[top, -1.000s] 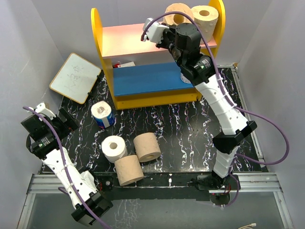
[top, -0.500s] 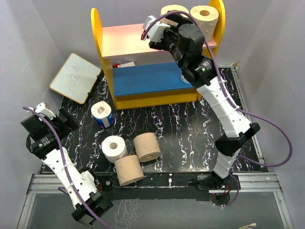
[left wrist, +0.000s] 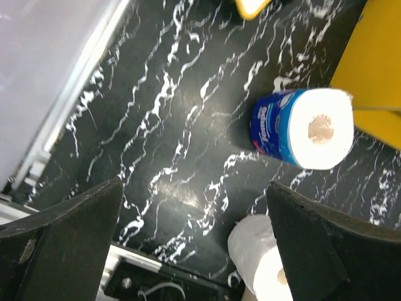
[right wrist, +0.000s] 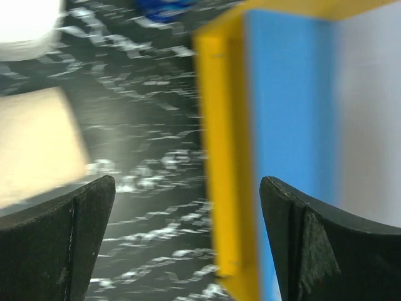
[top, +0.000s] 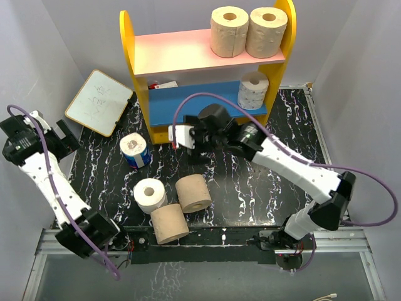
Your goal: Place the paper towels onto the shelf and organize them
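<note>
We see the shelf point(top: 172, 53) standing along the far edge of the black marbled table point(top: 250, 188). Two tan rolls point(top: 229, 31) point(top: 267, 31) stand upright, touching each other, at the right end of its pink upper board. One white roll point(top: 252, 89) stands at the right end of the blue lower board.

Four rolls are on the table. The blue-wrapped roll point(top: 135, 150) sits left of centre, just in front of the shelf's left side. Toward the near edge, a white roll point(top: 150, 195) and a tan roll point(top: 193, 193) are side by side, with another tan roll point(top: 169, 223) just in front of them, touching both.

The right gripper point(right wrist: 187, 182) hangs over the middle of the table by the shelf's front edge, its fingers spread wide and holding nothing. The left gripper point(left wrist: 194, 185) hovers at the left edge, also wide open and empty, near the whiteboard point(top: 99, 101) in the far left corner.
</note>
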